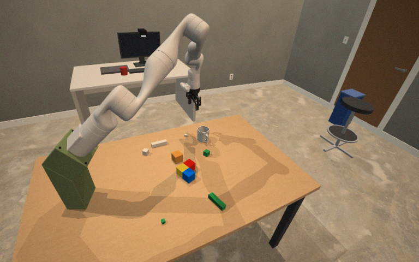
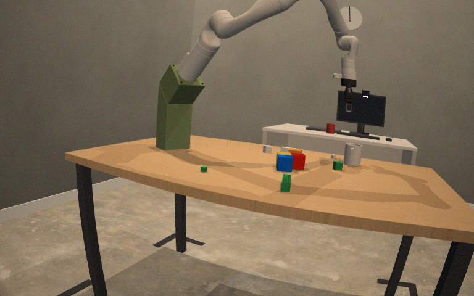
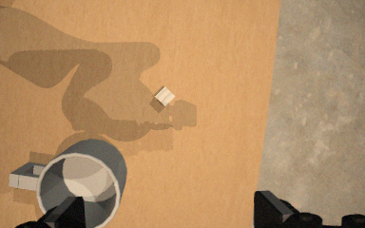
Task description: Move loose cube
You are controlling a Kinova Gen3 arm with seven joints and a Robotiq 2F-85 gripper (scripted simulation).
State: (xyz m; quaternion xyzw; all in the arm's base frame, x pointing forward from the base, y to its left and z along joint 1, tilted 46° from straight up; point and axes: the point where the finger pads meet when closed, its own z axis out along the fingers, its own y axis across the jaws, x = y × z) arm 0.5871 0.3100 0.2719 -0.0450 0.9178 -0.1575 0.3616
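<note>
The orange cube [image 1: 177,156] [image 2: 295,150] stands loose, apart from the three others and behind them in the exterior view. The yellow cube [image 1: 182,169] [image 2: 283,153] touches the red cube [image 1: 189,165] [image 2: 299,161] and the blue cube [image 1: 189,175] [image 2: 284,163]. These three form an L, with the open corner between red and blue, opposite yellow. My gripper [image 1: 193,105] [image 2: 349,107] [image 3: 169,213] is open and empty, high above the table's far part near the mug, well away from the cubes. No task cube shows in the wrist view.
A grey mug [image 1: 203,134] [image 2: 352,154] [image 3: 78,190] stands below the gripper. A small white cube [image 1: 185,135] [image 3: 164,96] is beside it. A green cube [image 1: 206,153] [image 2: 337,165], a green bar [image 1: 217,201] [image 2: 286,183], a white bar [image 1: 159,143] and a white block [image 1: 145,151] also lie on the table.
</note>
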